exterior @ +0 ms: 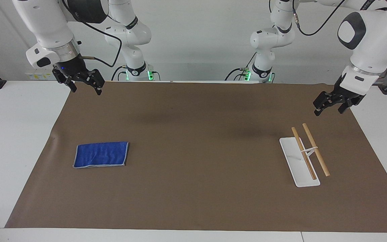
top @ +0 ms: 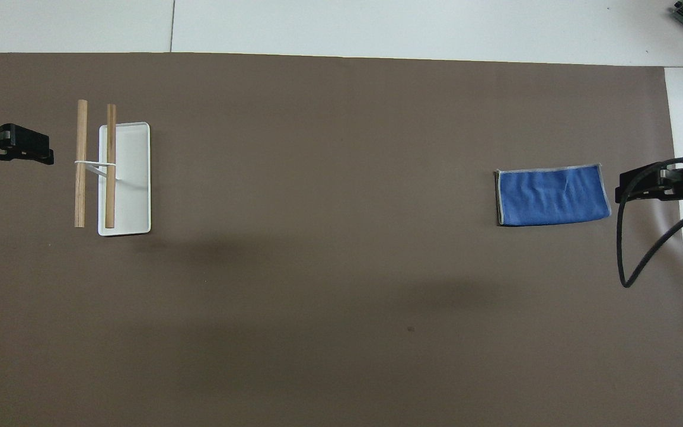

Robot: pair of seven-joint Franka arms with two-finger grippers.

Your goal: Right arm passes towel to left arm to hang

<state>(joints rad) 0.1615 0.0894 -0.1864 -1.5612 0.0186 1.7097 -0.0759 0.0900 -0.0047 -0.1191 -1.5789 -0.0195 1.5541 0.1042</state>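
Note:
The towel (exterior: 101, 154) is a folded royal-blue cloth with a pale grey border. It lies flat on the brown mat toward the right arm's end of the table, and shows in the overhead view (top: 552, 195) too. My right gripper (exterior: 86, 90), with its blue light, hangs open and empty in the air over the mat's edge at that end, apart from the towel; in the overhead view (top: 621, 191) it sits beside the towel. My left gripper (exterior: 330, 110) is open and empty, raised over the mat's edge at the left arm's end (top: 45, 155).
A towel rack stands at the left arm's end: a white base tray (exterior: 306, 181) carrying two wooden rods (exterior: 316, 149) on a thin white stand, with the base (top: 137, 178) and rods (top: 81, 163) also in the overhead view. The brown mat (exterior: 193, 188) covers most of the white table.

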